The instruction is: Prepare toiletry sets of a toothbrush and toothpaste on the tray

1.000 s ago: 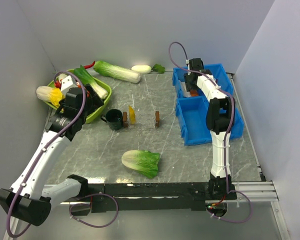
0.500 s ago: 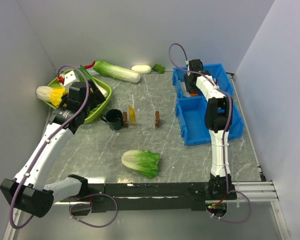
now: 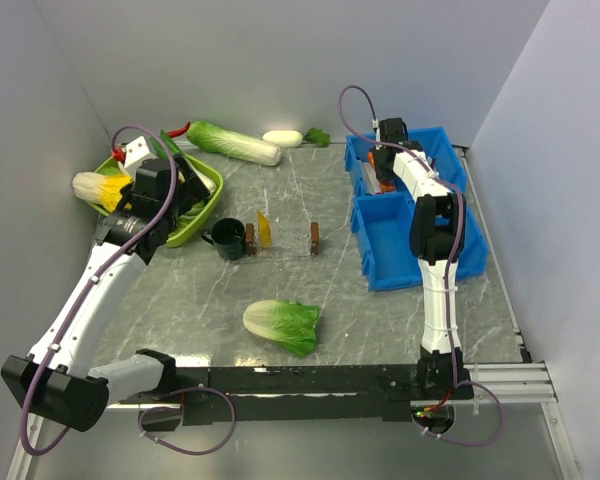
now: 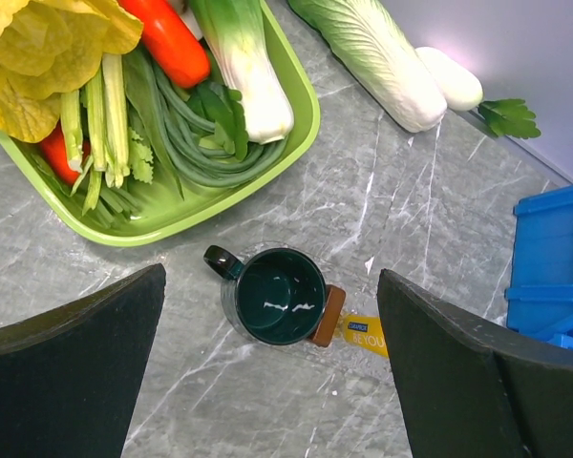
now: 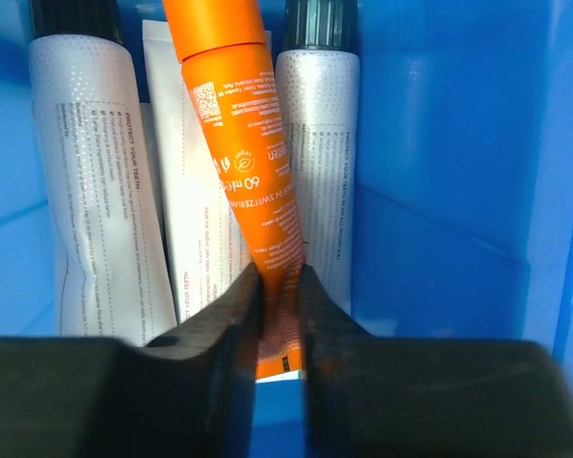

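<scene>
My right gripper (image 5: 277,277) is down in the back blue bin (image 3: 435,145) and shut on the tail end of an orange toothpaste tube (image 5: 239,143); in the top view the gripper (image 3: 384,180) shows there too. White tubes (image 5: 86,172) lie beside the orange one. A yellow toothpaste tube (image 4: 368,334) lies on the table by a dark green mug (image 4: 272,307); it also shows in the top view (image 3: 265,229). My left gripper (image 4: 272,286) is open and empty, high above the mug, at the green tray's (image 4: 306,124) near edge. No toothbrush shows clearly.
The green tray holds vegetables. A long cabbage (image 3: 232,142), a white vegetable (image 3: 282,137) and a leafy cabbage (image 3: 282,326) lie on the table. Two small brown pieces (image 3: 314,237) stand mid-table, one against the mug. A second blue bin (image 3: 420,255) sits in front of the first.
My left gripper has moved back a little, over the green tray's edge. The right arm has hardly moved in the bin.
</scene>
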